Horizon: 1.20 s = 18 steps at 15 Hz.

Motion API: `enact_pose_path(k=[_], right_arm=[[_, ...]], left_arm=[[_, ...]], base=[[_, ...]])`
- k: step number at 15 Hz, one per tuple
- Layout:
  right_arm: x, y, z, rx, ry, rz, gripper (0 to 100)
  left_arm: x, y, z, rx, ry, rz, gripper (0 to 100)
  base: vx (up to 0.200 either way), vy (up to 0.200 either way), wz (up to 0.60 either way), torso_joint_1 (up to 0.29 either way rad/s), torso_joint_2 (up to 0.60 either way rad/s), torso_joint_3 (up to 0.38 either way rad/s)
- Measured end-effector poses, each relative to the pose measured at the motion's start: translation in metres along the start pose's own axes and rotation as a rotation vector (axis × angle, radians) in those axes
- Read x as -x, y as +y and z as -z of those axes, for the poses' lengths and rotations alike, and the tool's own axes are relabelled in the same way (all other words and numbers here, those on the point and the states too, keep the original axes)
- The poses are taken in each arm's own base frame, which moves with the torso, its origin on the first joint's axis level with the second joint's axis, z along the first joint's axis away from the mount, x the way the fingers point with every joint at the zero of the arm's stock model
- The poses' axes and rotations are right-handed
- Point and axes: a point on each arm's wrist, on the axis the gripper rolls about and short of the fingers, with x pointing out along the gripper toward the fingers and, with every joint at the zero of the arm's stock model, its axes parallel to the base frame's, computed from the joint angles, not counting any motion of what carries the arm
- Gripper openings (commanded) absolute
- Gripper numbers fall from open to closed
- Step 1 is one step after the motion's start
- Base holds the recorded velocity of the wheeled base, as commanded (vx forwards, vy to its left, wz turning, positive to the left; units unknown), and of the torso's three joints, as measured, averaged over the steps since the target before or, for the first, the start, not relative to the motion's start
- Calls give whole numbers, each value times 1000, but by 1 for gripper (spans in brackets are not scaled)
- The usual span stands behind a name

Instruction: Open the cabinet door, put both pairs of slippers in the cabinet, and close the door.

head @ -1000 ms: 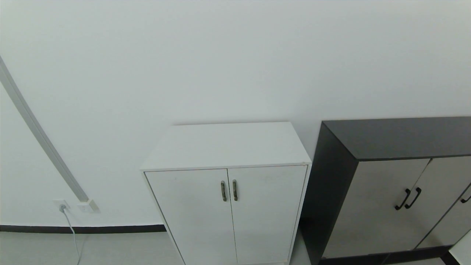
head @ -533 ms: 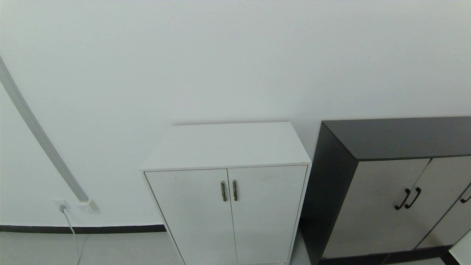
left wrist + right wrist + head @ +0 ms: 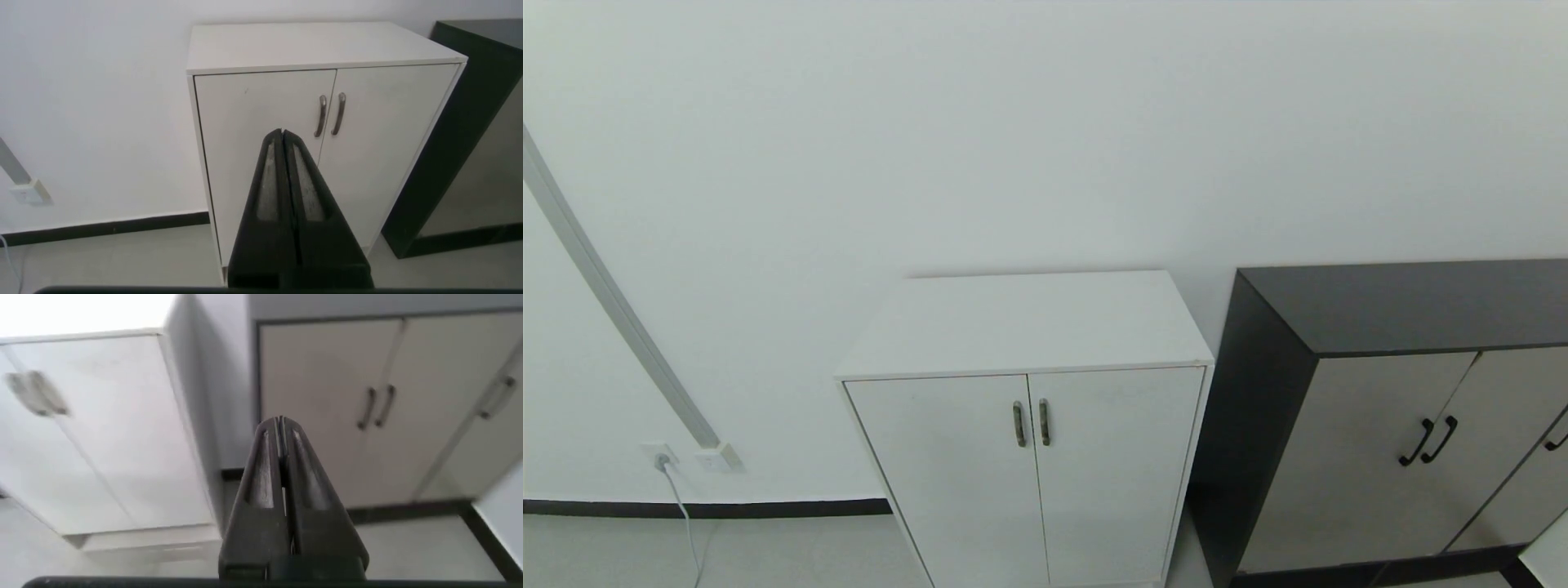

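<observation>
While the white cabinet (image 3: pixel 947 457) sits shut | left hand (image 3: pixel 283 132) pressed together, pointing at it | right hand (image 3: pixel 280 420) pressed together

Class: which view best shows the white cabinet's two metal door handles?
Head view: both metal door handles face the camera, unobstructed. The left wrist view shows them too, angled; the right wrist view sees them obliquely.
</observation>
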Motion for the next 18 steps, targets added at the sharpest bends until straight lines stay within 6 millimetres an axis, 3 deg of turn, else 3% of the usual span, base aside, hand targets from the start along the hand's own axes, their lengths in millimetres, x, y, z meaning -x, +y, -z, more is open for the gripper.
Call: enact_pose_path(k=[5, 13, 18], right_arm=[[1, 2, 5, 22, 36, -125, 0], [7, 3, 7, -14, -48, 65, 0], [8, 2, 7, -71, -75, 88, 0]], left_arm=[[0, 0, 0, 0, 0, 1, 0], [0, 0, 0, 1, 0, 0, 0], [0, 0, 0, -3, 0, 0, 0]], base=[[0, 0, 0, 0, 0, 0], [0, 0, 0, 0, 0, 0], [0, 0, 0, 0, 0, 0]])
